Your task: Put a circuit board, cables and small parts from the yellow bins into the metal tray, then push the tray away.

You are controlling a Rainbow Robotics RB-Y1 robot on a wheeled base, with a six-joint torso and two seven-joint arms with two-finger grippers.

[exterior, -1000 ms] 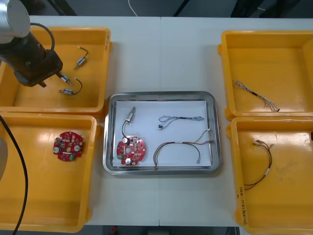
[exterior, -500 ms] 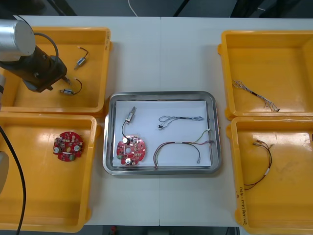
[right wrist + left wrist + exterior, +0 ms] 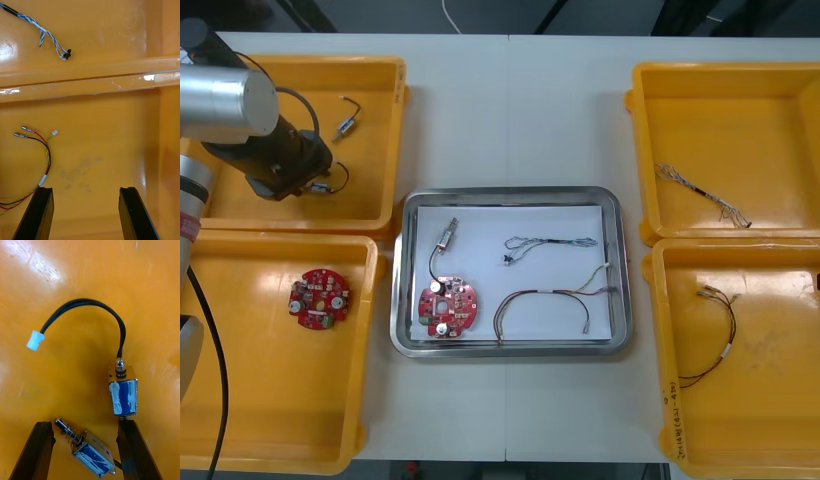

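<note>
The left end effector [image 3: 85, 424] is hanging low inside the far left yellow bin [image 3: 300, 63] with its black fingers standing wide apart. A spring-tipped small metal part [image 3: 90, 452] is lying unclamped on the bin floor between them. A taped small metal part [image 3: 123, 395] with a looping black lead is sitting just beyond one fingertip. On the desk [image 3: 510, 100] between the bins, the metal tray [image 3: 510, 195], white inside, is holding a round red circuit board [image 3: 447, 306], a slim small metal part [image 3: 448, 236], a twisted blue and white cable [image 3: 550, 243] and a red and yellow cable [image 3: 555, 300]. The right end effector [image 3: 85, 189] is hovering over the near right yellow bin [image 3: 101, 150], fingers wide with nothing between them, and a loose red and yellow cable [image 3: 47, 157] is lying near one finger.
</note>
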